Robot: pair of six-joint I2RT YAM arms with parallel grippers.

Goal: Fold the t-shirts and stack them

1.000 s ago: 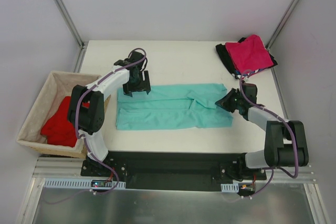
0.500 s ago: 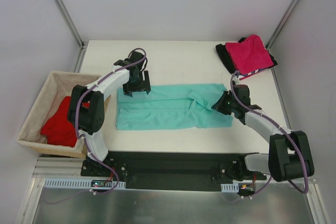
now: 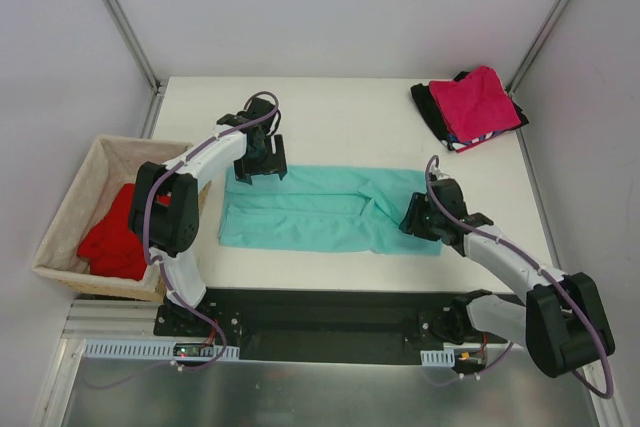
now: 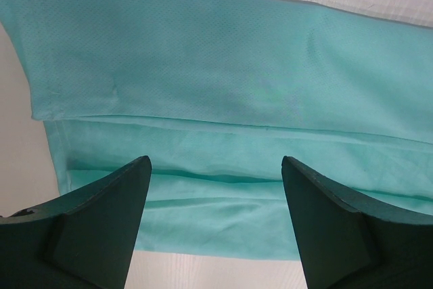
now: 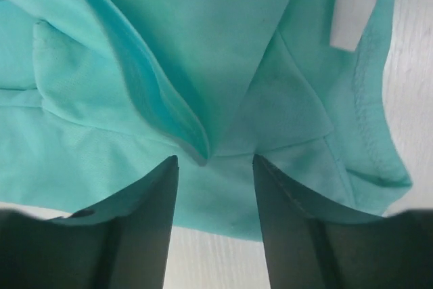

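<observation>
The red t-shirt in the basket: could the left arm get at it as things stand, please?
Probably yes: the basket stands open-topped beside the left arm, nothing covers the red t-shirt, and the left tool is open and empty.

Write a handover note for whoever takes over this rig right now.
Left pincer: open over the teal shirt's far left corner, holding nothing.
Right pincer: open, a ridge of the shirt's right end between its jaws, not pinched.
Teal shirt: on the table, folded into a long band.
Pink shirt: folded, on top of the black shirt at the far right corner.
Red shirt: crumpled in the basket.
Done: pink stacked on black.
Left to do: finish folding teal, stack it, then the red.
</observation>
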